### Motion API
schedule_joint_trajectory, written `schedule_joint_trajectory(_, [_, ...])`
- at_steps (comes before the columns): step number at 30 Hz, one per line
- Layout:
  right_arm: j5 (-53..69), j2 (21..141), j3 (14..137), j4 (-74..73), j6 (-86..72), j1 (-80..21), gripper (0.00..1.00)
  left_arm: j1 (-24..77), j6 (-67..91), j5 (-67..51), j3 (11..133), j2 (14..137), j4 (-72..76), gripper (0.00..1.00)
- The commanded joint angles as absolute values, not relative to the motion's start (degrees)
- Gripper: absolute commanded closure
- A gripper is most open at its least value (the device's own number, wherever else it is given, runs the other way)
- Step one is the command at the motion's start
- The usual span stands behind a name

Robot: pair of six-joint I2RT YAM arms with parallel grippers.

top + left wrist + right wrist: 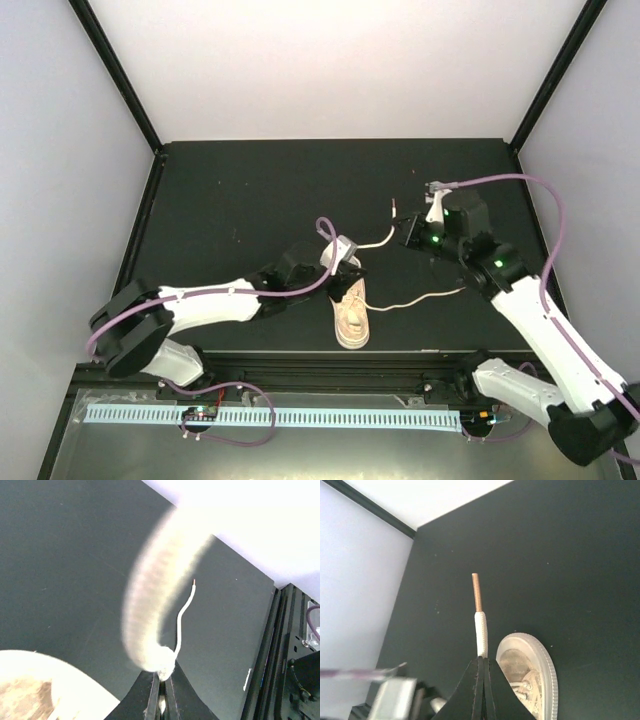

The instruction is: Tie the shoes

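Sitting near the table edge [300, 351], sneaker [352, 318] leaves room beyond

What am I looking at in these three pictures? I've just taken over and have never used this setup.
Two robot arms are bolted at the near edge of a black table. The wide picture looks down from above and behind them; the other two come from a camera on each wrist. One small beige sneaker lies on the table, untied. The left arm's fingers are shut on one lace, its end reaching out past them. The right arm's fingers are shut on the same lace, just below its copper tip.
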State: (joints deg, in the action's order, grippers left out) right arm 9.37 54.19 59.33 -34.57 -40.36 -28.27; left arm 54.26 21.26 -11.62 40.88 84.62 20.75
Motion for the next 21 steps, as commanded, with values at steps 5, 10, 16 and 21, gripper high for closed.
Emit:
schedule_joint_trajectory(5, [9.5,68.9,57.5,-26.6,-36.5,-30.1,0.98,52.1,26.0,-8.7,31.1,73.8,16.3,0.98])
schedule_joint_trajectory(10, [5.7,77.9,60.6,-27.4,-34.0,-31.1,0.53,51.5,27.7,-10.1,30.8,70.7,12.7,0.98])
schedule_joint_trajectory(16, [4.2,75.7,58.3,-30.0,-35.5,-27.8,0.06,50.2,30.4,-10.6,31.0,69.1,9.6,0.98])
schedule_joint_trajectory(21, [2.1,66.5,48.9,-34.7,-37.3,-19.5,0.04,49.3,32.0,-13.5,32.7,70.1,6.6,0.98])
